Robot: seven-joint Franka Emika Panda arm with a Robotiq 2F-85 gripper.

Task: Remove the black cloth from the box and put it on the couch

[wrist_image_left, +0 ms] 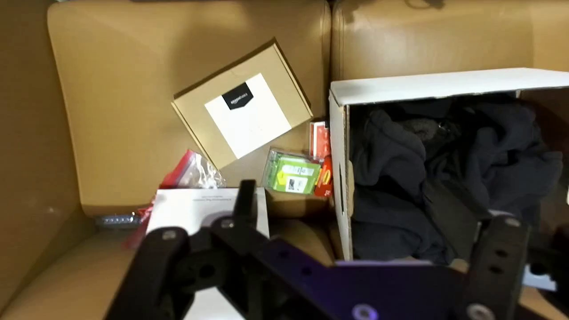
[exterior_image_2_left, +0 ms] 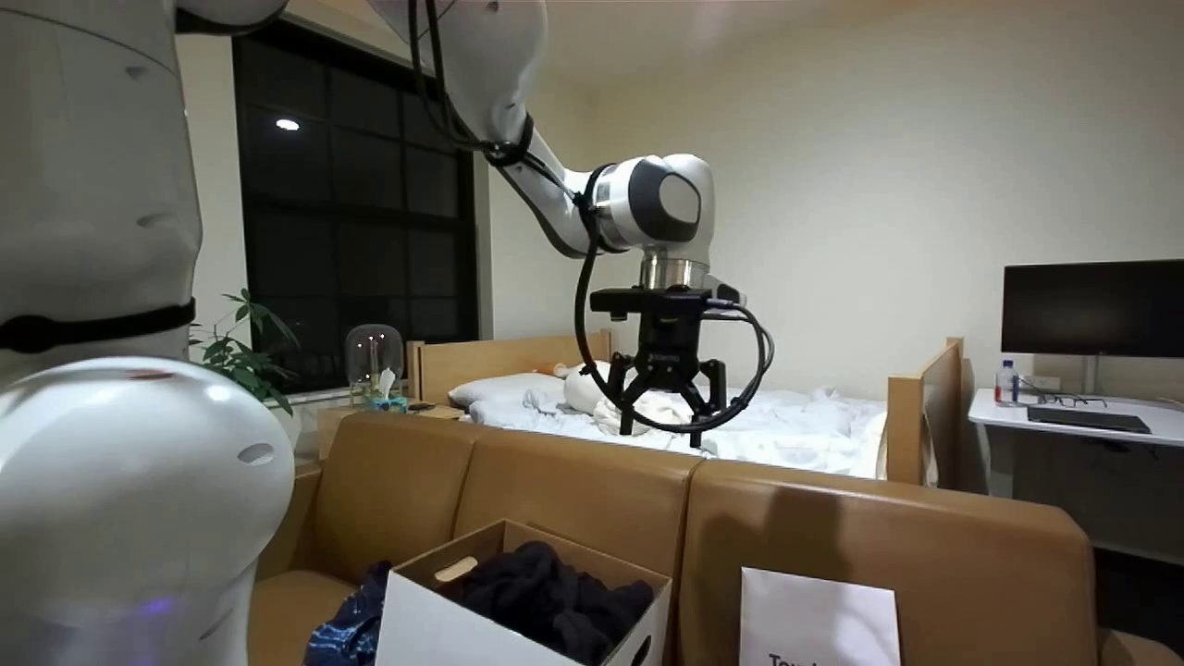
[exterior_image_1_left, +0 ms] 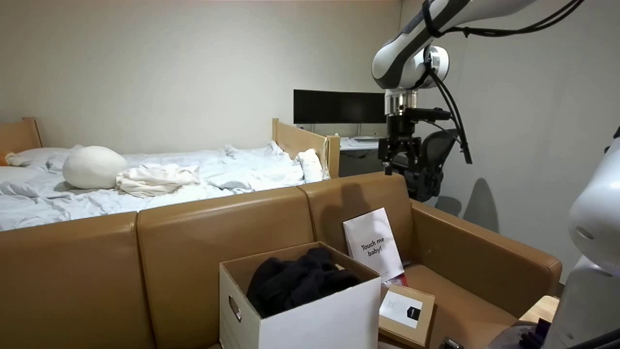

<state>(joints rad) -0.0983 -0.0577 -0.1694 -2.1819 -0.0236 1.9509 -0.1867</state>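
The black cloth lies bunched up inside the white cardboard box; part of it rises near the rim. It also shows in an exterior view and in the wrist view. The open-topped box stands on the brown couch, and its wall shows in the wrist view. My gripper is open and empty, fingers pointing down. It hangs well above the couch, higher than the backrest, apart from the box. In the wrist view the fingers are wide apart.
A flat brown carton, a white paper, a green packet and a red-edged plastic bag lie beside the box. A dark blue patterned cloth lies on the box's far side. A bed stands behind the couch.
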